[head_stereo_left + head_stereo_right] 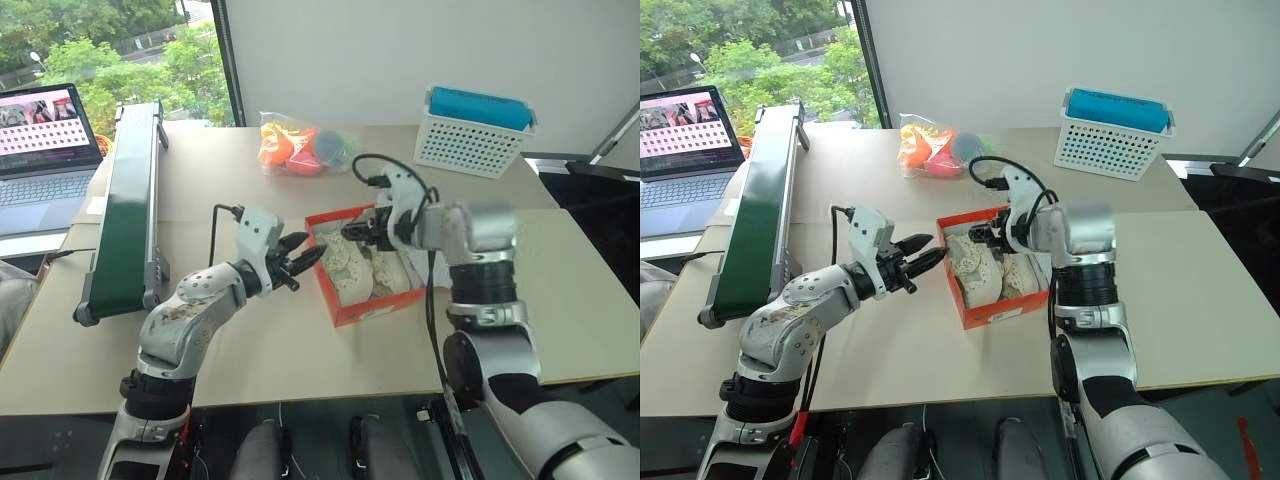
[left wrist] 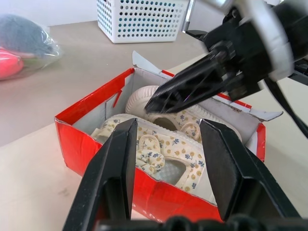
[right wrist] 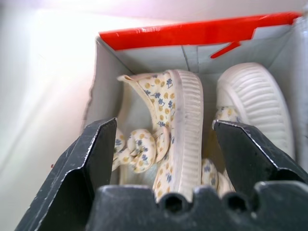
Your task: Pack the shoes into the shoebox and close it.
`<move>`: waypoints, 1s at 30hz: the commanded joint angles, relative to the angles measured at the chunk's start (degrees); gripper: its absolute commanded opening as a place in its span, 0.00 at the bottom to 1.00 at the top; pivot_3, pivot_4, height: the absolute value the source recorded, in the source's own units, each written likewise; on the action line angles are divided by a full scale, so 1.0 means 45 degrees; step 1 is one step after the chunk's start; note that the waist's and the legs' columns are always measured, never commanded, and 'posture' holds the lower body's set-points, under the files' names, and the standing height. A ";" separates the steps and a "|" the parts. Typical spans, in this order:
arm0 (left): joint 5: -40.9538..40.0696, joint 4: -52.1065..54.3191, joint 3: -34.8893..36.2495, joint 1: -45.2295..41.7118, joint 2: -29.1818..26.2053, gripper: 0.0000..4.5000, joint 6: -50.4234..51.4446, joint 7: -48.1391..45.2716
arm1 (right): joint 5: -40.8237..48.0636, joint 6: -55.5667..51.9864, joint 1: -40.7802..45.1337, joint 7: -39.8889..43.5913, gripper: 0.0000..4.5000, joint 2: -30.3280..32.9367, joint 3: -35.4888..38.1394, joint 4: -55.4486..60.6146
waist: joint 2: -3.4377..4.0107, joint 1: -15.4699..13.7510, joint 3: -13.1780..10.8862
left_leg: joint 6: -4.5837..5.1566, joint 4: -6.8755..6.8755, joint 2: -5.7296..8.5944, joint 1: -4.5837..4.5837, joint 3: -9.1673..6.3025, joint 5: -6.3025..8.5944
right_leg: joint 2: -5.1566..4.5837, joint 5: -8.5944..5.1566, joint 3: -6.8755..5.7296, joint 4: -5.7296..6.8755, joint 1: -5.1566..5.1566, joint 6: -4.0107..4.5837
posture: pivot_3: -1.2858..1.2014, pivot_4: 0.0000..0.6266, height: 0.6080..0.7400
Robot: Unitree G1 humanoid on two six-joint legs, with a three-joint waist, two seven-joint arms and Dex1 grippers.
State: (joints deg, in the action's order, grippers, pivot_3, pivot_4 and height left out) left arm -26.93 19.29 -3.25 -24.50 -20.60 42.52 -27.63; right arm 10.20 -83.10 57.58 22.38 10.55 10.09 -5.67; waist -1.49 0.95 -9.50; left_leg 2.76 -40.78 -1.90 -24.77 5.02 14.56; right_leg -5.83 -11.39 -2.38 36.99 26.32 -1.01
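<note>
The orange-red shoebox (image 1: 365,312) stands uncovered at the middle of the table, with white lining showing along its walls. Both cream-white floral shoes (image 1: 345,268) lie inside it; one is tipped on its side (image 3: 178,125), the other lies beside it (image 3: 255,106). My right gripper (image 1: 350,232) hovers over the box's far end, pointing down into it, open, with nothing between its fingers. My left gripper (image 1: 305,252) is just left of the box, level and aimed at it, open and holding nothing. In the left wrist view the right gripper's black fingers (image 2: 187,86) hang above the shoes (image 2: 168,154).
A long green conveyor (image 1: 125,200) runs along the table's left side. A clear bag of colourful toys (image 1: 300,148) and a white perforated basket (image 1: 470,140) sit at the back. A laptop (image 1: 40,150) is at the far left. Bare tabletop lies in front of the box.
</note>
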 commanded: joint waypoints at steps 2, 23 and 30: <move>-0.0072 0.0165 -0.0233 0.0125 -0.0573 0.48 -0.0383 -0.1117 | 0.1080 -0.1478 -0.1409 0.0335 0.61 0.1300 0.1207 0.4318 | -0.0001 -0.0082 -0.0001 | 0.0004 0.0002 0.0000 -0.0003 -0.0003 0.0002 | 0.0000 -0.0004 -0.0006 -0.0010 -0.0005 -0.0006 | 0.52 0.24 0.69; 0.0498 -0.1902 -0.0735 -0.0335 -0.1603 0.48 -0.1658 -0.3888 | 0.3223 -0.1782 -0.9818 0.1127 0.01 0.7657 0.2033 0.7331 | -0.0026 -0.0076 -0.0022 | 0.0033 -0.0004 0.0007 0.0033 0.0018 0.0011 | -0.0009 -0.0066 0.0030 -0.0062 -0.0041 -0.0107 | 0.52 0.24 0.69; 0.0630 -0.1893 -0.0764 -0.0398 -0.1611 0.48 -0.1718 -0.3925 | 0.1822 -0.1169 -0.7673 -0.0919 0.01 0.5417 0.2791 0.3139 | -0.0042 -0.0125 -0.0031 | 0.0034 -0.0018 0.0011 0.0013 0.0014 0.0009 | 0.0010 -0.0035 0.0042 -0.0067 -0.0037 -0.0067 | 0.52 0.24 0.69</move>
State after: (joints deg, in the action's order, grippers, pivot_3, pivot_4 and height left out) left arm -24.50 9.87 -7.31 -25.36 -27.61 36.05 -45.01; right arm 20.24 -90.10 21.66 20.05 34.88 20.26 10.87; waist -1.68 0.39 -9.64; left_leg 2.91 -40.85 -1.85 -24.71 5.08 14.60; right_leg -5.79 -11.50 -2.21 36.69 26.16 -1.23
